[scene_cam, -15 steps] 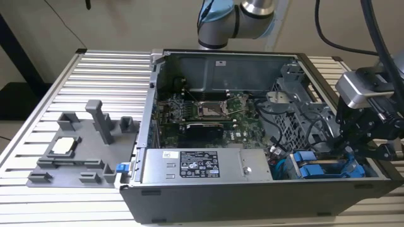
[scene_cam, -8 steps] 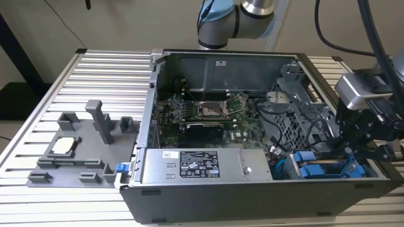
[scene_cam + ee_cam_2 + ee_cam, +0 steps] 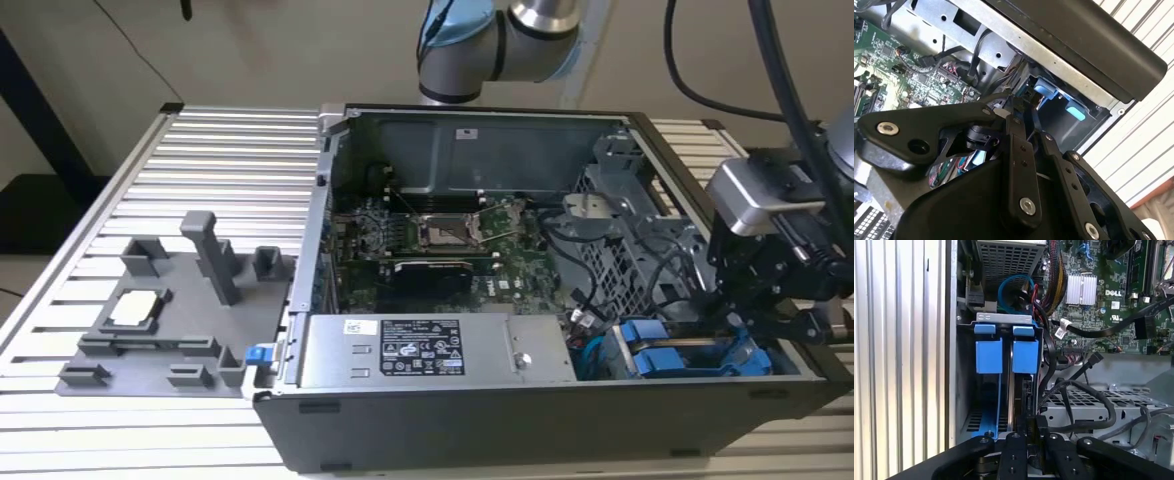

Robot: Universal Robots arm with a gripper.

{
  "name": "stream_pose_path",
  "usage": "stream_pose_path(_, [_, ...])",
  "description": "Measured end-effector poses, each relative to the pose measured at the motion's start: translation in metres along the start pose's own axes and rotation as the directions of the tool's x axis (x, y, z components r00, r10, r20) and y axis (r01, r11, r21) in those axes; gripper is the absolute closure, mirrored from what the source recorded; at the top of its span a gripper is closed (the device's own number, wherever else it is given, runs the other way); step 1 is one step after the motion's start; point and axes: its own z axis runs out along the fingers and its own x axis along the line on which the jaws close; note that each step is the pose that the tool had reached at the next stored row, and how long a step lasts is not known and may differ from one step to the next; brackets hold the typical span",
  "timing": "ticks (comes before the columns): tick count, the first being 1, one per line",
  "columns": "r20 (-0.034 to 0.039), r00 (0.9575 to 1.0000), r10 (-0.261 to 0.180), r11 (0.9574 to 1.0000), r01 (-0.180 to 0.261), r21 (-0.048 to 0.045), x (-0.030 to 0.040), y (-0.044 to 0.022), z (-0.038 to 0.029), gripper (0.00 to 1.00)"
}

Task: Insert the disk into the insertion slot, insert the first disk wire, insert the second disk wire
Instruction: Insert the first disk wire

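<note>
hand point(image 3: 1032, 429) pinched almost closed, beside seated blue disk point(image 3: 1025, 357), anything held unclear

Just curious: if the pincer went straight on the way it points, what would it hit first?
Probably the disk, seated in the insertion slot directly ahead of the pincer, though depth is hard to judge.

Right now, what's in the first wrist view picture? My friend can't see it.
Two blue carriers sit side by side in a grey metal drive bay. The black pincer is close to them, with black cables and a green circuit board next to the bay.
</note>
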Motion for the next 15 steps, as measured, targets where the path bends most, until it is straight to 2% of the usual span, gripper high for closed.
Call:
stream_pose_path(5, [-0.0009, 1.0000, 0.001, 1.0000, -0.001, 0.0001, 0.0005, 0.0000, 0.0039, 0.81])
stream_pose_path(14, [0.0004, 1.0000, 0.001, 1.0000, -0.001, 0.0001, 0.0007, 0.0001, 0.0063, 0.80])
stream_pose_path(15, [0.0001, 1.0000, 0.001, 1.0000, -0.001, 0.0001, 0.0007, 0.0001, 0.0061, 0.73])
